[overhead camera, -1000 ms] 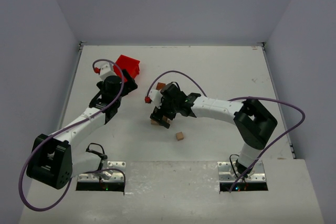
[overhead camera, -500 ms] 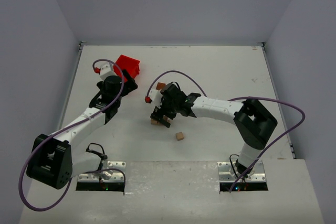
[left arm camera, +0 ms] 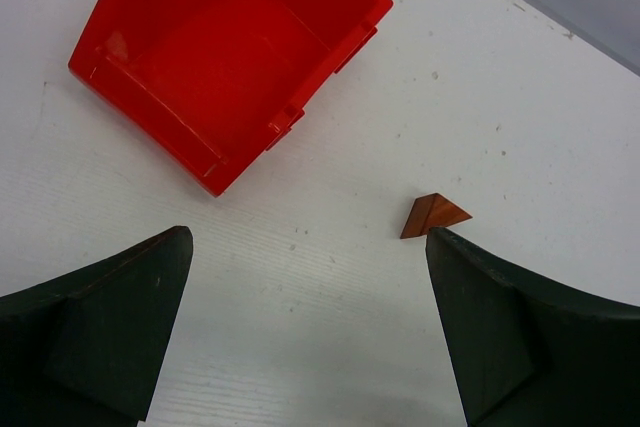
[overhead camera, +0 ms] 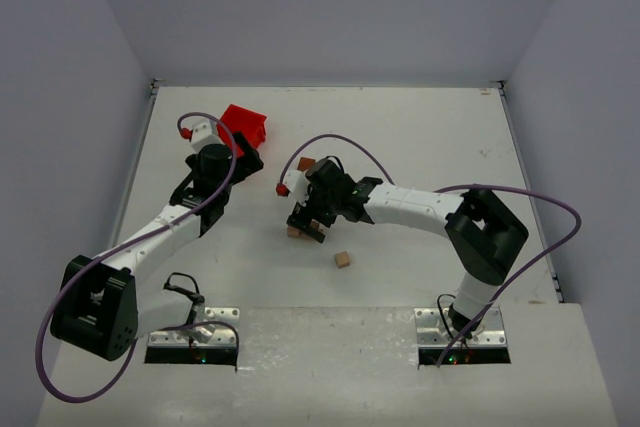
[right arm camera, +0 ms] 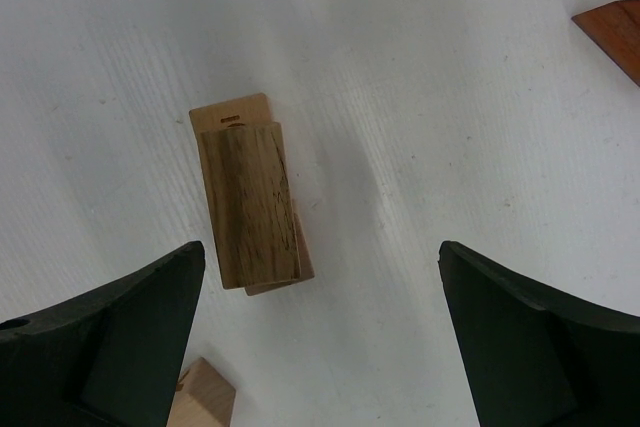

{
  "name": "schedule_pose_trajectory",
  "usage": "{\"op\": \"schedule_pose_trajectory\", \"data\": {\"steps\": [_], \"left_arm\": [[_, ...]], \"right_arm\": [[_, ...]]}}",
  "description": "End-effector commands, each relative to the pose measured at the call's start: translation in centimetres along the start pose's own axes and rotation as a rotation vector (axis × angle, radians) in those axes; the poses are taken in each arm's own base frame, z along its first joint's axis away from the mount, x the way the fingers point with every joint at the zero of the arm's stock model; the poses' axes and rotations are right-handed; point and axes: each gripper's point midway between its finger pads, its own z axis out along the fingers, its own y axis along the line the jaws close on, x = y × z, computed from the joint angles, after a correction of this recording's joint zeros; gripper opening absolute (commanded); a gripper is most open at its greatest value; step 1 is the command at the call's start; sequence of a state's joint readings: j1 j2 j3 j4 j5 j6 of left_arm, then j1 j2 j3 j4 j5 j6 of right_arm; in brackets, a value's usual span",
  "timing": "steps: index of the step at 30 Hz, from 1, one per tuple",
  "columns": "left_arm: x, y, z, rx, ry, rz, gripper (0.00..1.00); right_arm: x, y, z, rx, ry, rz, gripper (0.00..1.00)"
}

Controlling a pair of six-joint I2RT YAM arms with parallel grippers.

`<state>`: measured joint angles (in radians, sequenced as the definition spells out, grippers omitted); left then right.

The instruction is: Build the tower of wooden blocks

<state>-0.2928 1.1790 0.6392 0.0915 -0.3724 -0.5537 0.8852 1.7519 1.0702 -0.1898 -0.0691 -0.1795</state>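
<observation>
A darker brown block lies on a pale slab (right arm camera: 228, 113), forming a low stack (right arm camera: 248, 205) just ahead of my right gripper's left finger. My right gripper (right arm camera: 320, 247) hovers over it, open and empty; from above, the gripper (overhead camera: 308, 223) partly hides the stack (overhead camera: 293, 233). A pale cube (right arm camera: 205, 402) sits near the left finger, seen alone from above (overhead camera: 343, 259). The reddish-brown wedge (left arm camera: 433, 215) lies by my left gripper's right fingertip, also seen from above (overhead camera: 306, 163) and at the right wrist view's edge (right arm camera: 615, 32). My left gripper (left arm camera: 308, 237) is open over bare table.
An empty red bin (left arm camera: 230, 47) stands just beyond my left gripper (overhead camera: 243, 157), at the back left of the table (overhead camera: 420, 127). Grey walls close in the table on three sides. Purple cables loop off both arms.
Almost nothing: my right gripper has crept very slightly over the stack. The left arm and the blocks have stayed put.
</observation>
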Motion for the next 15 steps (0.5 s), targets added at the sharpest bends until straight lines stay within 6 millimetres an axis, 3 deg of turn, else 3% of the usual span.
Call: {"op": "schedule_pose_trajectory", "data": {"steps": [1,15], "left_arm": [[-1.24,-0.74,0.17,0.039,-0.045,-0.015,1.00],[-1.28,-0.80,0.05,0.044,-0.047,-0.015,1.00]], "right_arm": [[-1.65,-0.88,-0.76,0.039,-0.047,-0.009,0.99],[-1.33,-1.34,-0.85,0.068,-0.035,-0.007,0.99]]}}
